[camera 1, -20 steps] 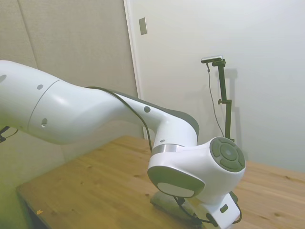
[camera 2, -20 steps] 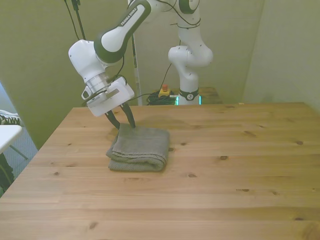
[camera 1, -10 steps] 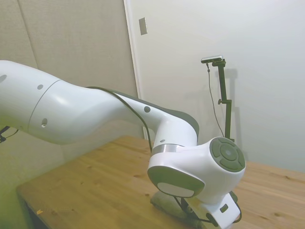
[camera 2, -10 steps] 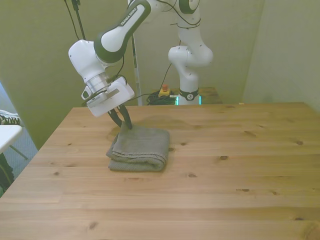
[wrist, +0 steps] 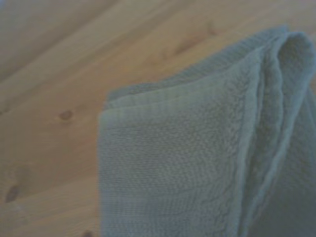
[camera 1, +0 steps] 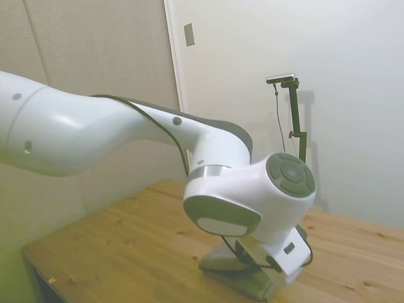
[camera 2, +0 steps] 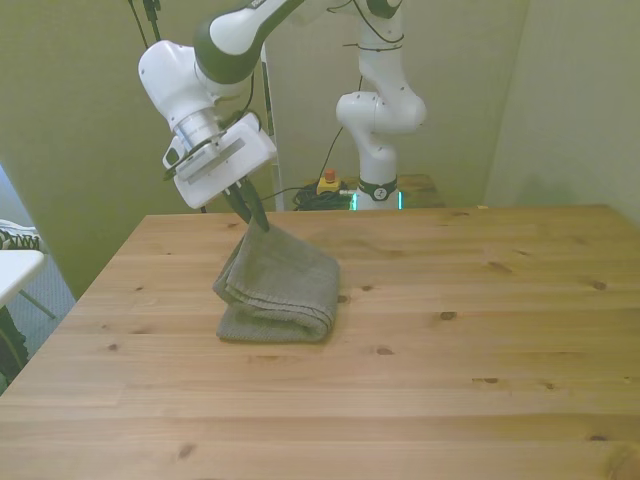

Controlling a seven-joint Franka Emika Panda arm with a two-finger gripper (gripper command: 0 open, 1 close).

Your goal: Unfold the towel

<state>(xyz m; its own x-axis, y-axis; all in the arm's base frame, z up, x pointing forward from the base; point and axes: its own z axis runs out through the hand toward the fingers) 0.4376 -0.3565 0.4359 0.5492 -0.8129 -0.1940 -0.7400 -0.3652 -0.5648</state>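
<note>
The grey-green towel (camera 2: 280, 288) lies folded on the wooden table (camera 2: 450, 330), toward the front view's left. Its far corner is pulled up off the table into a peak. My gripper (camera 2: 258, 221) is shut on that raised corner, tilted, with the arm coming down from above. The side view shows the towel (camera 1: 243, 281) only as a sliver under the white arm, which hides the fingers. Close up in the wrist view, the towel (wrist: 197, 158) shows stacked folded layers over the wood.
The robot's white base (camera 2: 378, 120) stands behind the table's far edge. Bare wood spreads over the front view's right half and near side. A white object (camera 2: 12, 270) sits off the table at the front view's left edge.
The gripper closed on the towel's far corner and rose, lifting that corner off the table into a peak. The rest of the towel stays folded in place.
</note>
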